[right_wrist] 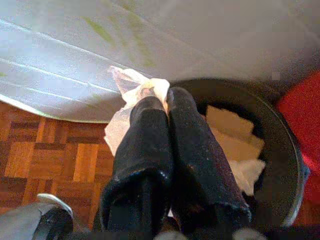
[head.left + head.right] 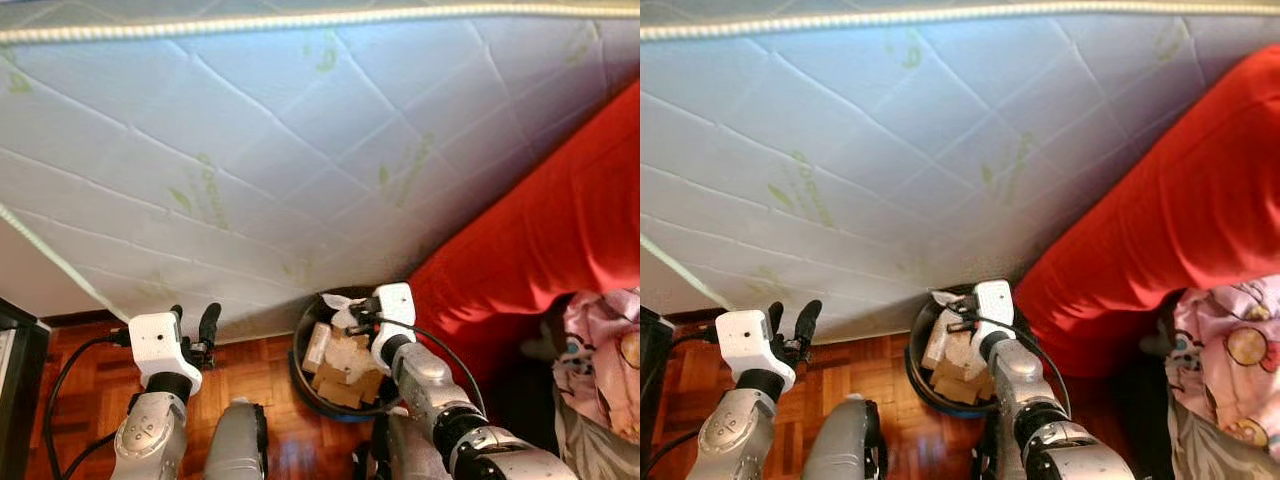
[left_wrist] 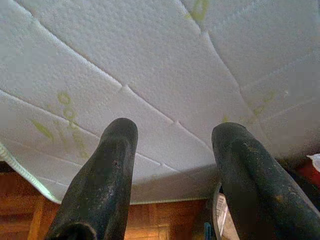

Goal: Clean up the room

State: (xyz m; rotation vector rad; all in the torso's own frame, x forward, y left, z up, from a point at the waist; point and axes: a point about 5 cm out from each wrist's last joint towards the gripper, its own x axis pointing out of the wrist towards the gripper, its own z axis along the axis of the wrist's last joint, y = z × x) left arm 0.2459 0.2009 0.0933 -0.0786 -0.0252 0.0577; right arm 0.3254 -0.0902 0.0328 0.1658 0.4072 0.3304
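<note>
A black round bin (image 2: 300,345) stands on the parquet floor against the upended mattress, holding cardboard pieces (image 2: 340,375) and white paper. My right gripper (image 2: 347,317) is shut on a crumpled white tissue (image 1: 131,84) and hovers over the bin's far rim; in the right wrist view the two fingers (image 1: 150,130) are pressed together with the tissue sticking out past their tips. My left gripper (image 2: 193,320) is held up at the left above the floor, open, with nothing between its fingers (image 3: 112,170).
A white quilted mattress (image 2: 300,150) leans across the whole background. A red cover (image 2: 540,230) hangs to the right of the bin, with pink patterned fabric (image 2: 600,350) beside it. Dark furniture (image 2: 15,370) stands at far left. Parquet floor (image 2: 260,365) lies between my arms.
</note>
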